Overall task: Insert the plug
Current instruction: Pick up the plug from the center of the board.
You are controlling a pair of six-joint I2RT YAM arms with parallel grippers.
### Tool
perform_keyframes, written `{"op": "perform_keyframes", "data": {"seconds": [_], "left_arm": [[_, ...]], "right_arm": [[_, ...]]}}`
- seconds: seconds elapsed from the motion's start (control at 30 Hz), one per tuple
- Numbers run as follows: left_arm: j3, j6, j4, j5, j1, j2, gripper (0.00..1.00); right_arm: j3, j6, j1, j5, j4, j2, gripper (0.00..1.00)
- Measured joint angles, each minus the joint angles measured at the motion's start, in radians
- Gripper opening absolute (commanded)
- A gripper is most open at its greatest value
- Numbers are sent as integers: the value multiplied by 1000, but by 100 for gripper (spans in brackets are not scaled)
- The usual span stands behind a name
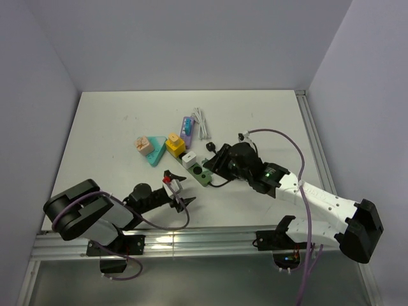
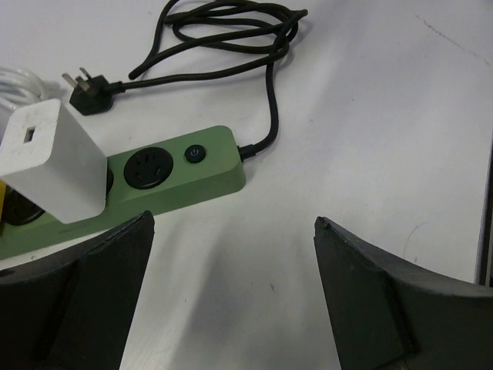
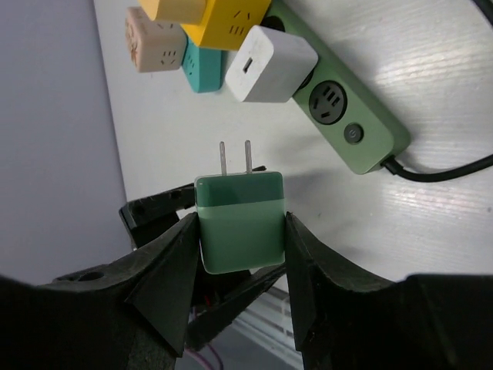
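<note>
While both arms reached over the flat white tabletop, the left gripper gaped wide with nothing between its fingers. The right gripper was clamped on the mint-green plastic two-prong plug.

Sage-green plastic power strip lay mid-table. Left gripper sat at its 7 o'clock, right gripper at its 3 o'clock. Thin black rubber cable ran from the strip's switch end and lay coiled at 12 o'clock in the left wrist view.

White cube charger sat plugged into the strip. The next socket toward the switch was free.

In the right wrist view the plug sat squeezed on both sides, metal prongs pointing to 12 o'clock. It was apart from the strip, which lay at its 1 o'clock.
</note>
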Motion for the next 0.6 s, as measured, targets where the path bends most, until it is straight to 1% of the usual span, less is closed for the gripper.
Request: {"op": "perform_keyframes", "data": {"seconds": [0.13, 0.27, 0.6], "left_arm": [[0, 113, 2, -72, -76, -1, 90], [0, 194, 2, -111, -119, -14, 90], [0, 449, 2, -117, -174, -65, 87]], "right_arm": [[0, 19, 0, -35, 8, 7, 24], [0, 40, 0, -63, 13, 7, 24], [-13, 81, 0, -130, 51, 2, 24]]}}
